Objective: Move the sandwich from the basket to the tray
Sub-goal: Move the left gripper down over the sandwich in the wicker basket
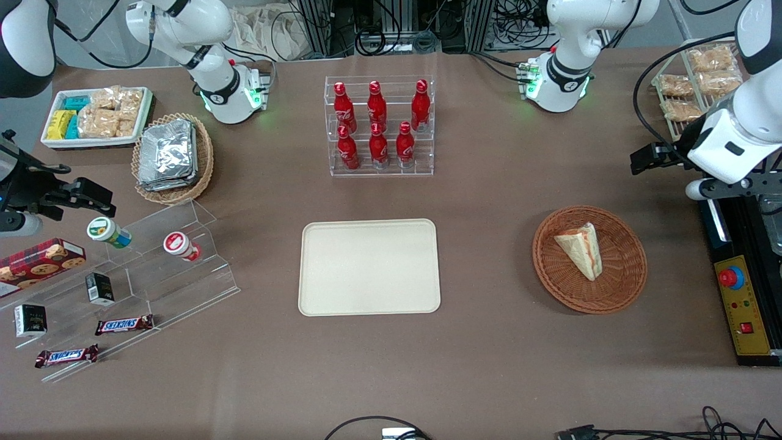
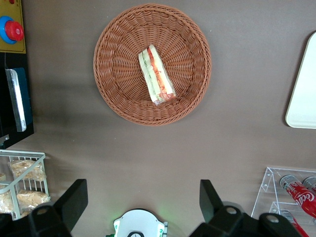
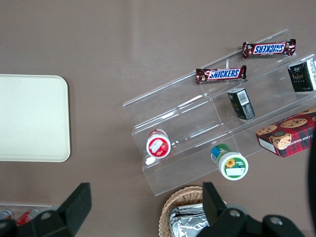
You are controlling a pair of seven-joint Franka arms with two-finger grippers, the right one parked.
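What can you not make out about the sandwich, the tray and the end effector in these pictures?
- Sandwich: underside hidden, lying in basket, both views.
- Tray: mostly cut off by the left wrist view's edge.
- End effector, open and apart from the basket: upper body cut off by the picture edge.

White glossy Franka arm (image 1: 730, 143) with black joint bands, black two-finger gripper (image 2: 143, 200) wide apart, black cable, green-lit base

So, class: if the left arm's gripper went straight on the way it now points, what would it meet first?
Probably bare table: the open gripper points down, high up, short of the basket holding the sandwich. Depth is unclear.
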